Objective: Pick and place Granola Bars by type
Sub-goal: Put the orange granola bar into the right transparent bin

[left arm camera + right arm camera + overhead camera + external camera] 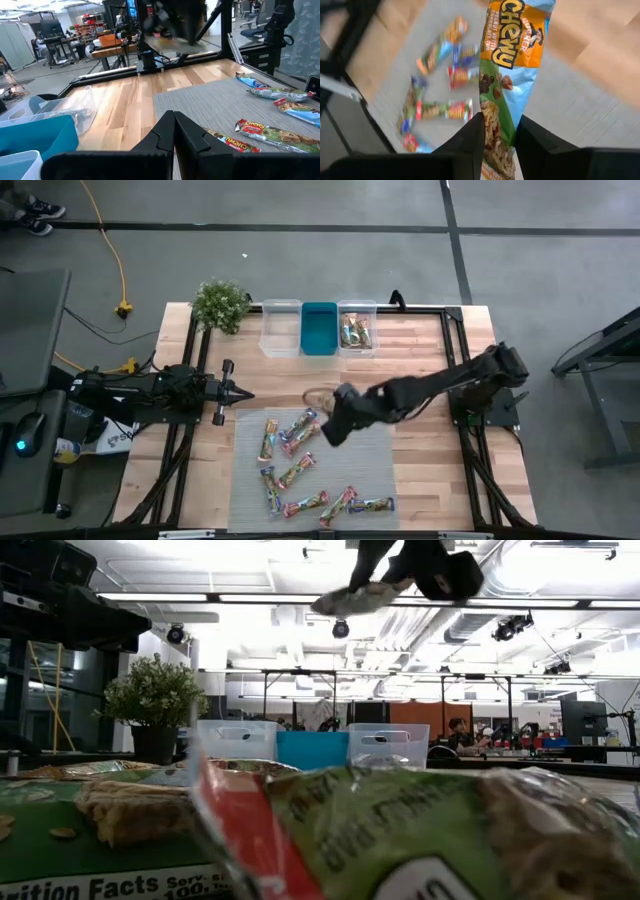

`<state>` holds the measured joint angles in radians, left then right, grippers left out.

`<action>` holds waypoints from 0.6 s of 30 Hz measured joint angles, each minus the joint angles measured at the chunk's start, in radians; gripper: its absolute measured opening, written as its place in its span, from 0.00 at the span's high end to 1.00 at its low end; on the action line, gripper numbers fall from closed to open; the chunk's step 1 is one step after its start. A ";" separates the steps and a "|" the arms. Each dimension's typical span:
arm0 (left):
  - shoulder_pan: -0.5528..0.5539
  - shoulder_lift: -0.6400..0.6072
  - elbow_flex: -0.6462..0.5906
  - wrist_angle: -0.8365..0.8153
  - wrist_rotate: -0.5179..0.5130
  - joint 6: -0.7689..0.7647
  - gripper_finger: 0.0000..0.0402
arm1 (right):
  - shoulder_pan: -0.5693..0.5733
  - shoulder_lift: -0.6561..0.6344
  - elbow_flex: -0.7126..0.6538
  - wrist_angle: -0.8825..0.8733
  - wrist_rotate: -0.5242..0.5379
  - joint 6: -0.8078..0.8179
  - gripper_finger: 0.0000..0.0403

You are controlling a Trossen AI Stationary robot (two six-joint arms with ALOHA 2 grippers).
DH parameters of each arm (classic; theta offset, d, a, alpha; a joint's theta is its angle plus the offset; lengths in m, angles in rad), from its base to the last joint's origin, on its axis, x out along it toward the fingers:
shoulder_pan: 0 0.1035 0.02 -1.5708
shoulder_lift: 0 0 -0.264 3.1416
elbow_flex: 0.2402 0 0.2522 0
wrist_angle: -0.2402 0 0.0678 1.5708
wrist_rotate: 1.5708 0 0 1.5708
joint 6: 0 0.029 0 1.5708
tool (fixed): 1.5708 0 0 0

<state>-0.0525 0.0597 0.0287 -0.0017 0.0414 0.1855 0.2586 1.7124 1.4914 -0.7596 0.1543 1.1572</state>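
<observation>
My right gripper [335,425] hangs above the grey mat [380,460], shut on one granola bar [502,75] in a blue, green and orange wrapper. The low view shows this bar [350,598] high up under the gripper. Several other granola bars [293,472] lie flat and scattered on the mat, and one of them [400,830] fills the low view's foreground. Over the table's left side my left gripper [235,392] stays level and shut, with nothing between its fingers [174,130]. My right gripper pinches the granola bar between its two fingers [472,140], on the bar's green lower part [496,125]. The fingers slant down toward the mat and lie along the bar. The bar's orange-labelled end sticks out past the fingertips. The bar is lifted clear of the mat.
Three bins stand in a row at the far edge: a clear one [281,327], a teal one [319,328] and a clear one [357,328] with bars in it. A potted plant [220,305] stands at the far left. Bare wood lies between the mat and the bins.
</observation>
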 joint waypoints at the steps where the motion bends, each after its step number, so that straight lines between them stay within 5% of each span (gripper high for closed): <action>1: 0.000 0.000 0.000 0.000 0.000 0.000 1.00 | -0.014 -0.021 0.000 -0.005 0.012 -0.015 0.80; 18: 0.000 0.000 0.000 0.000 0.000 0.000 1.00 | -0.341 -0.248 0.000 -0.037 0.058 -0.310 0.80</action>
<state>-0.0525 0.0596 0.0288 -0.0017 0.0414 0.1852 -0.0821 1.4647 1.4914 -0.7971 0.2127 0.8468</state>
